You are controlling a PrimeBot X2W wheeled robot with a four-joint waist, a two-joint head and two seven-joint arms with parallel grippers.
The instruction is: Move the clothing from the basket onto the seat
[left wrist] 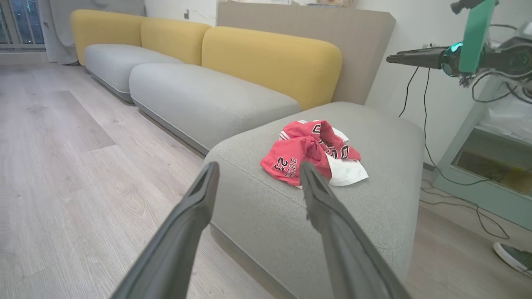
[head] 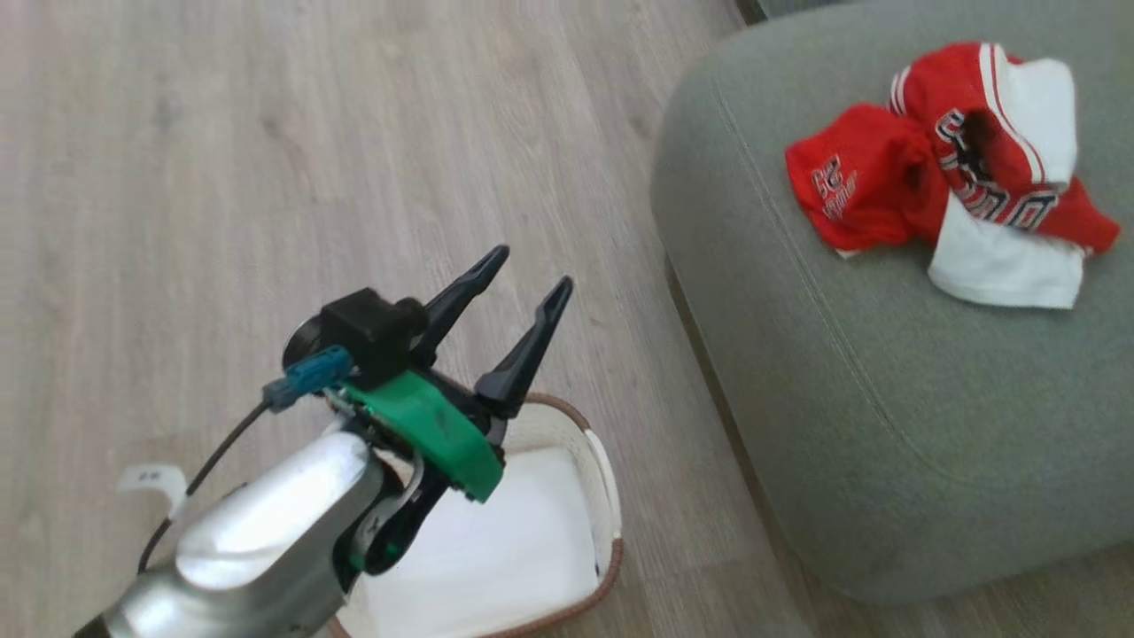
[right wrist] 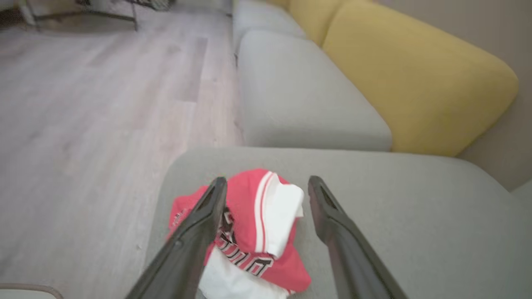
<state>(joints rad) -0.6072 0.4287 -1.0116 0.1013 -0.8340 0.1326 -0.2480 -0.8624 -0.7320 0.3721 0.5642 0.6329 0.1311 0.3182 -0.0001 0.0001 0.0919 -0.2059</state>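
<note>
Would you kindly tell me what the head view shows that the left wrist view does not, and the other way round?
Head view: the laundry basket, with a flat white sheet inside it. Left wrist view: yellow sofa backrests, further grey seat cushions, cables by the wall and a shoe. Both: the red and white clothing heaped on the grey-green seat, and the left end effector, open and holding nothing.

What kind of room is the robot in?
Most likely a living room in a home: there is a long sofa with yellow back cushions, a wood-look floor, and a laundry basket beside the seat holding red and white clothing.
</note>
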